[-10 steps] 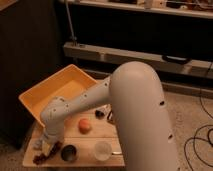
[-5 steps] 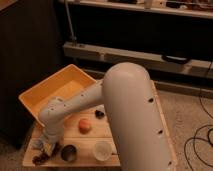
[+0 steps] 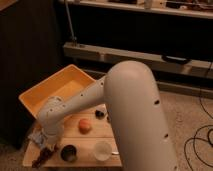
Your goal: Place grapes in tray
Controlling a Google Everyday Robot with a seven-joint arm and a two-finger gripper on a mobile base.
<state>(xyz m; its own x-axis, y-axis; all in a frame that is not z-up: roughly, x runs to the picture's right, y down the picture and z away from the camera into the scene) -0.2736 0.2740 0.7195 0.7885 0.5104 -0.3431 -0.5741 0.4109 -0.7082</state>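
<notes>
Down has come the white arm [image 3: 134, 107], bending lower over the front corner of the small wooden table [image 3: 96, 136], and the gripper [image 3: 48, 146] has pulled its fingers in tight. It now sits right on the grapes [image 3: 42, 158], a dark little bunch at the table's front edge, and it looks like it is pinching the top end of them. The bunch lies slanted, with one end near the edge and the other end up under the gripper. The yellow tray [image 3: 56, 92] is behind the gripper, farther back on the table, and its near wall is close by. I think the grapes must go up first, then back over that tall wall. A round orange-red fruit [image 3: 85, 125], a dark metal cup [image 3: 68, 153] and a white cup [image 3: 102, 150] sit beside the grapes, and a blue-grey cloth [image 3: 35, 136] lies next to the gripper. The room is dim, with a speckled floor [image 3: 185, 117] and black cables [image 3: 201, 142].
</notes>
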